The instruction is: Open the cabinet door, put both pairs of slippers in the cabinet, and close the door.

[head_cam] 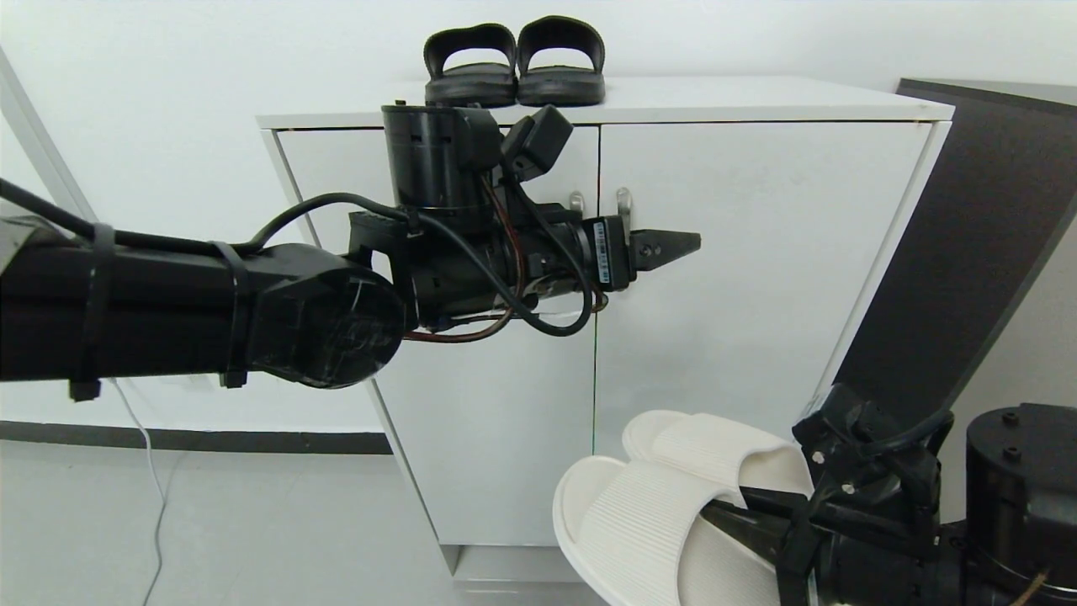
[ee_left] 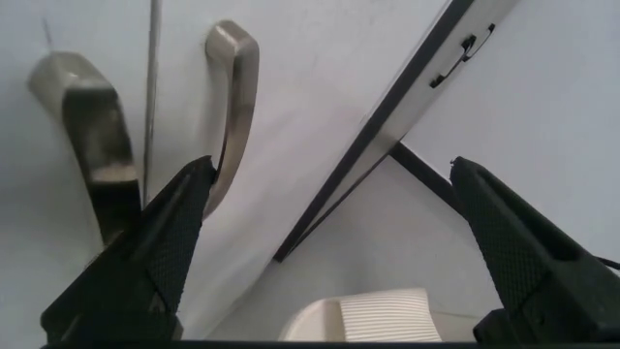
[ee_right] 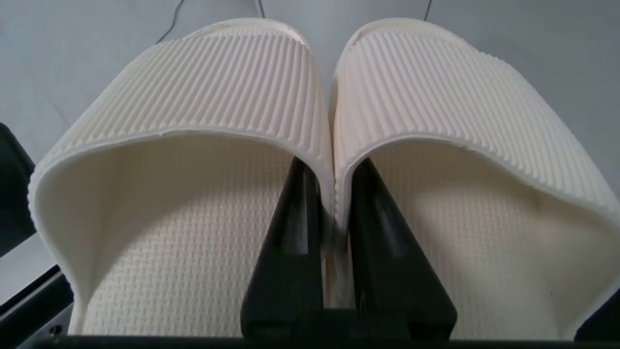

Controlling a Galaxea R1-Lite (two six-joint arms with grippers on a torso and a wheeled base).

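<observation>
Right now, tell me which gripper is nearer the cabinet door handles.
Left. The left gripper hangs open just beside the handles; the right gripper sits low before the cabinet, shut on the white slippers, well below them.

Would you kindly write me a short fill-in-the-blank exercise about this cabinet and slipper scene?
The black slippers sit on ___ of the cabinet.
The right end effector is shut on the ribbed slippers, whose colour is ___.
The left end effector, near the door handles, is ___.
Both cabinet doors are ___.
Missing words: top; white; open; closed.
</observation>
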